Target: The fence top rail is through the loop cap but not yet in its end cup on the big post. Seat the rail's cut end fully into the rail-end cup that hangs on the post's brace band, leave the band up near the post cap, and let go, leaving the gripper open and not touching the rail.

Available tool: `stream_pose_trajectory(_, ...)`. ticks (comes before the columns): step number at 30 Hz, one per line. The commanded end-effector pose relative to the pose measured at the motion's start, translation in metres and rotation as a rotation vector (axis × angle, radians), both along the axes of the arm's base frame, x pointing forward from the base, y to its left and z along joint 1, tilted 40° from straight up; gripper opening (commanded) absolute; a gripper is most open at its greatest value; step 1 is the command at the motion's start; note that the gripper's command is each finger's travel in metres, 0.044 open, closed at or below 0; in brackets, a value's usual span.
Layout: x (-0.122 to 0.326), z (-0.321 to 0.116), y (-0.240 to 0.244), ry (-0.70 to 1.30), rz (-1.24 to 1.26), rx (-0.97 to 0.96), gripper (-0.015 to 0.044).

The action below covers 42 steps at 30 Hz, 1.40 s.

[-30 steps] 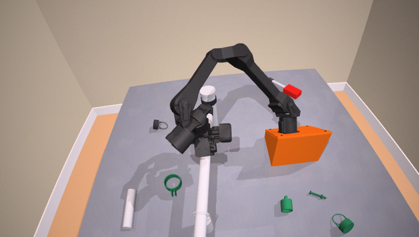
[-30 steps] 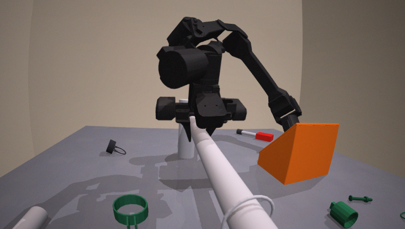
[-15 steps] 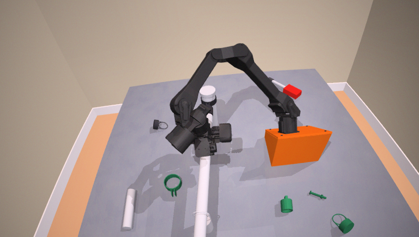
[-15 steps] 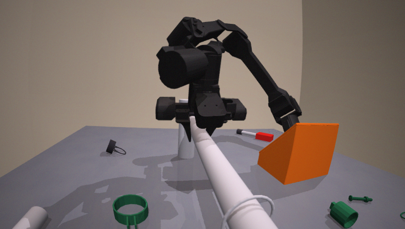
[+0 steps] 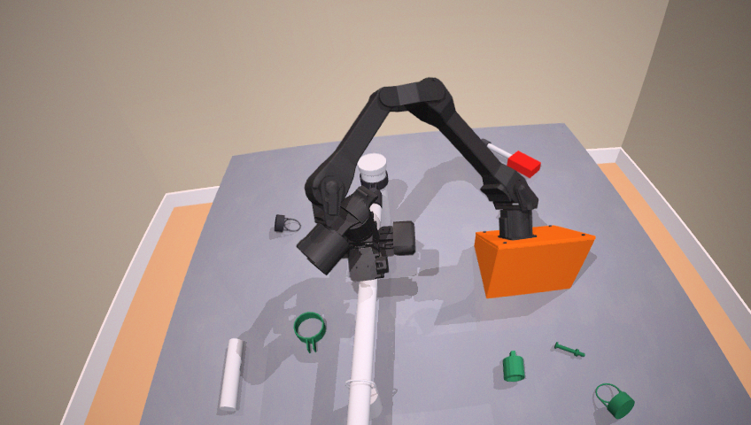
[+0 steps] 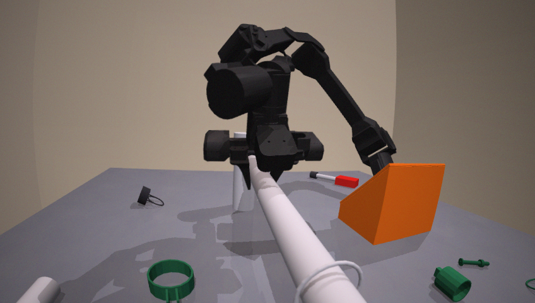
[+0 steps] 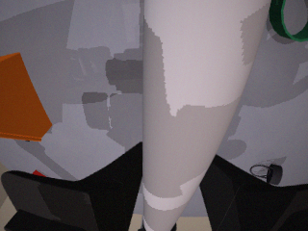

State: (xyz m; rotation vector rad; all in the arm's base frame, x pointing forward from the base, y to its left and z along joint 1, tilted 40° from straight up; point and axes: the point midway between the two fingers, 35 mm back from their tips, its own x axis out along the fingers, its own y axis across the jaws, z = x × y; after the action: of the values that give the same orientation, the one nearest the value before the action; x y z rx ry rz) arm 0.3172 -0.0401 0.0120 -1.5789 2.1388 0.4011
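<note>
My gripper [image 5: 368, 263] [image 6: 262, 180] [image 7: 169, 149] on the rail

At lower left in the top view, a white tube [image 5: 230, 374] lies on the bench [image 5: 447, 347] [image 6: 112, 225], then a green ring [image 5: 296, 326] [image 6: 150, 283]; in the middle, I have the white rail [image 5: 363, 326] [image 6: 296, 232] [image 7: 192, 96] clamped between my fingers, its far end toward the post [image 5: 372, 167] [image 6: 238, 187] at upper centre. I cannot tell how deep it sits. An orange block [image 5: 532, 268] [image 6: 409, 202] [image 7: 19, 101] stands right of centre.

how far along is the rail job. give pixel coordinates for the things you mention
Done: the rail [image 5: 363, 326] [image 6: 296, 228] [image 7: 192, 72] runs through the loop [image 5: 356, 380] [image 6: 359, 272].
In hand: the gripper [image 6: 262, 180] is shut on the rail, near the post [image 5: 372, 166] [image 6: 240, 202].
Left: confirm full seating, since the arm hides the cup joint; keep the band [image 5: 383, 182] high; release and clear the rail.
</note>
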Motion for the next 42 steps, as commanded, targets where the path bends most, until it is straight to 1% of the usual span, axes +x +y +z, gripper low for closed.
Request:
stream_pose_trajectory(1, 0.0, 0.007, -0.003, -0.002, 0.004, -0.006, 0.0)
stream_pose_trajectory(42, -0.002, 0.03, -0.021, -0.002, 0.004, -0.007, 0.0)
